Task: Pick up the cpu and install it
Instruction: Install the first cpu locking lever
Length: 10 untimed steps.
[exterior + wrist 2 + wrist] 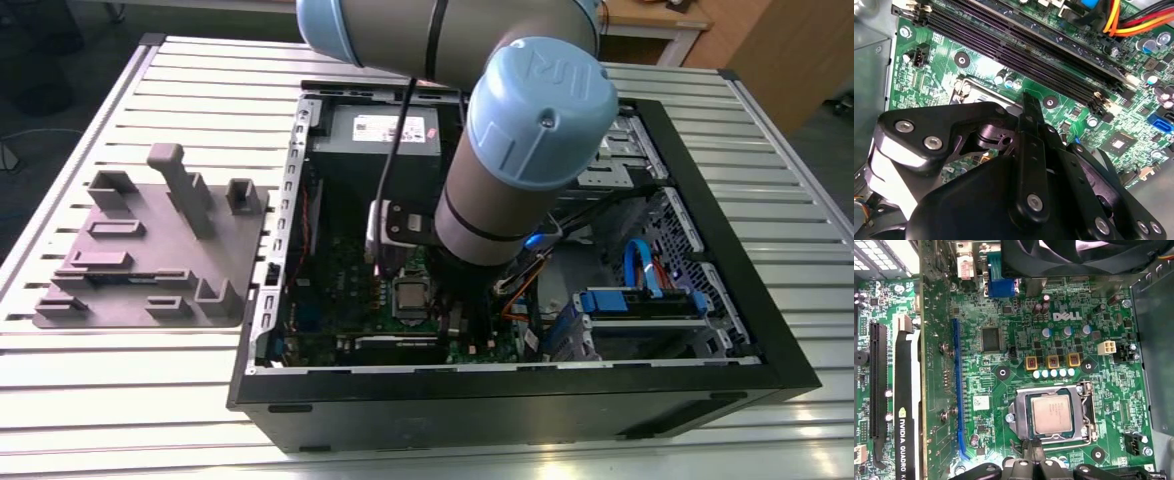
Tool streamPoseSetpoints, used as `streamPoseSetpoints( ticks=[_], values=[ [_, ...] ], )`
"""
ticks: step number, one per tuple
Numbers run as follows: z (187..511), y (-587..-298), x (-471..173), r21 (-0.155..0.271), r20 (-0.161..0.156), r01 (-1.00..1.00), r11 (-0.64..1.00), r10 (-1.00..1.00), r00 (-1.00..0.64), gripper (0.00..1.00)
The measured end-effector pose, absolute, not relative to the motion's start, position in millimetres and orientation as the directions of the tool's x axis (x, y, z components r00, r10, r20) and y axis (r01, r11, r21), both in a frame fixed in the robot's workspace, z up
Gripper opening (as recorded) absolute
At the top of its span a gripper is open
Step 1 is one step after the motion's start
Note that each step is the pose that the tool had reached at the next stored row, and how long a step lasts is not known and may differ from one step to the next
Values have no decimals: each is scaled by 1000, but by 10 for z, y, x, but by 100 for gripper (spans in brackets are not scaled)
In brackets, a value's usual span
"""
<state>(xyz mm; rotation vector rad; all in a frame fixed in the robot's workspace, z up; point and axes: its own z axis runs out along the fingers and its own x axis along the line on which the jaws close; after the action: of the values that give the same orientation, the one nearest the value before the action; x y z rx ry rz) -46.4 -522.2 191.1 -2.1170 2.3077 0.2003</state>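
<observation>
The cpu (pixel 1052 413), a small square chip with a silvery top, lies flat inside the metal socket frame (pixel 1082 415) on the green motherboard (pixel 1019 325). In the exterior view the cpu (pixel 408 297) shows just below the arm's wrist, inside the open computer case (pixel 534 400). My gripper (pixel 1034 451) hangs right at the socket's edge beside the cpu, with its fingers pressed together and nothing visible between them. In the second wrist view the gripper (pixel 1026 102) tapers to one thin tip over the socket corner.
A graphics card (pixel 906 405) stands beside the socket and a black fan (pixel 1074 255) beyond it. Long memory slots (pixel 1019 35) and coloured cables (pixel 1124 17) run close by. A grey box with a white label (pixel 387 128) sits in the case. A grey plastic plate (pixel 147 250) lies on the exterior view's left.
</observation>
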Motion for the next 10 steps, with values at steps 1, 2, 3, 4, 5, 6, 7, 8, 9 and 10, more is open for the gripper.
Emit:
streamPoseSetpoints(
  ticks=[1, 2, 3, 4, 5, 6, 7, 8, 9, 10],
  values=[
    [1910, -5220, -465, 92, -89, -993, 79, -992, -87, 10],
    [1910, -5216, -466, 91, -89, -993, 77, -992, -85, 10],
    [1910, -5213, -466, 91, -89, -993, 75, -993, -84, 10],
    [1910, -5209, -467, 91, -89, -993, 75, -993, -83, 10],
    [1909, -5205, -469, 91, -89, -993, 73, -993, -81, 10],
    [1908, -5200, -470, 90, -89, -993, 71, -993, -79, 10],
    [1908, -5196, -470, 90, -89, -994, 69, -993, -77, 10],
    [1908, -5191, -470, 90, -89, -994, 65, -993, -73, 10],
    [1908, -5188, -472, 90, -88, -994, 62, -994, -70, 10],
    [1907, -5184, -474, 89, -88, -994, 59, -994, -67, 10]
  ],
)
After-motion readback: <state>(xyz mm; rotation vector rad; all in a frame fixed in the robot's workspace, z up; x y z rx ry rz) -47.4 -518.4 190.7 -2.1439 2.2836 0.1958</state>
